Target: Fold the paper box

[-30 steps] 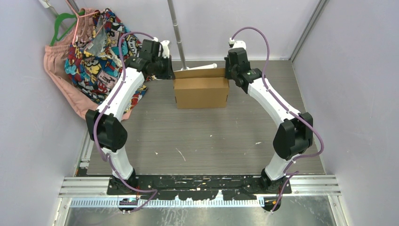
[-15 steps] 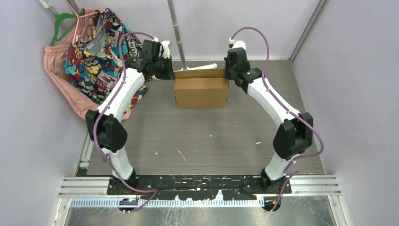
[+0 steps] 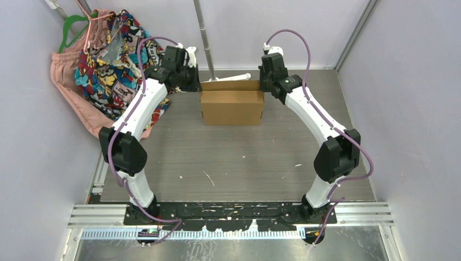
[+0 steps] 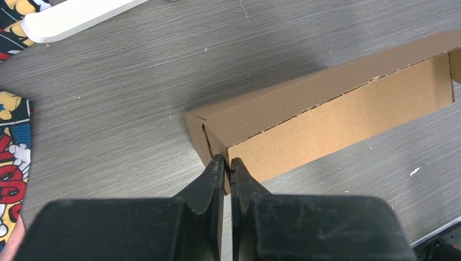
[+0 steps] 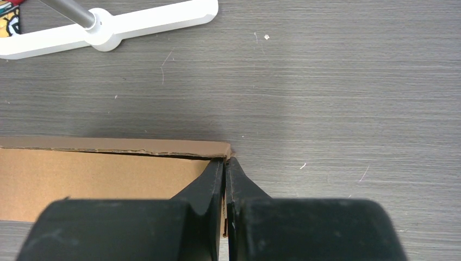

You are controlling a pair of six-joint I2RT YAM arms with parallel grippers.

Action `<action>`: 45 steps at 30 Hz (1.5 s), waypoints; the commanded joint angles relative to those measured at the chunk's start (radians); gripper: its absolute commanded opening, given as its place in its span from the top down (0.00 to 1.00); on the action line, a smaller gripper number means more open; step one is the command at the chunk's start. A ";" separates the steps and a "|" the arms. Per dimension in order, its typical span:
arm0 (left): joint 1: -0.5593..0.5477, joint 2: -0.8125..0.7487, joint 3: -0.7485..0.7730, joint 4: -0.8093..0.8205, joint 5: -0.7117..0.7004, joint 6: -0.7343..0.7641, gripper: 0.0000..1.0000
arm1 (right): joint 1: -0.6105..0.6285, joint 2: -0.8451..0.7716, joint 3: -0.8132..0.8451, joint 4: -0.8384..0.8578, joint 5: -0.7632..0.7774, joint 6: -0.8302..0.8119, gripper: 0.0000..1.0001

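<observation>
The paper box (image 3: 232, 107) is brown corrugated cardboard, folded into an open-topped rectangular tray at the far middle of the table. My left gripper (image 3: 197, 87) is at its left end and my right gripper (image 3: 265, 87) at its right end. In the left wrist view the box (image 4: 326, 119) runs off to the right, and the left gripper (image 4: 226, 161) is shut on its end wall at the near corner. In the right wrist view the right gripper (image 5: 225, 162) pinches the thin right end wall of the box (image 5: 98, 179).
A white stand foot (image 5: 108, 24) with a metal pole (image 3: 205, 38) lies just behind the box. A heap of colourful clothes (image 3: 103, 60) on a green hanger fills the far left corner. Purple walls close in the grey table (image 3: 234, 157).
The right wrist has shifted slightly to the left. The box and the left arm stay where they were.
</observation>
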 commanded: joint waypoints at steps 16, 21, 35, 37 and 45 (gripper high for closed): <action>-0.048 0.001 -0.017 0.020 0.089 0.009 0.94 | 0.072 0.033 -0.006 0.005 -0.157 0.042 0.99; -0.048 -0.020 -0.054 0.048 0.085 0.008 0.95 | 0.078 0.014 -0.047 0.037 -0.145 0.039 0.99; -0.063 -0.078 -0.155 0.118 0.062 0.005 0.95 | 0.100 -0.042 -0.180 0.131 -0.102 0.040 0.99; -0.066 -0.087 -0.169 0.127 0.056 0.006 0.95 | 0.102 -0.051 -0.203 0.148 -0.098 0.040 0.99; -0.077 -0.108 -0.232 0.175 0.025 0.009 0.95 | 0.111 -0.061 -0.259 0.211 -0.080 0.042 0.99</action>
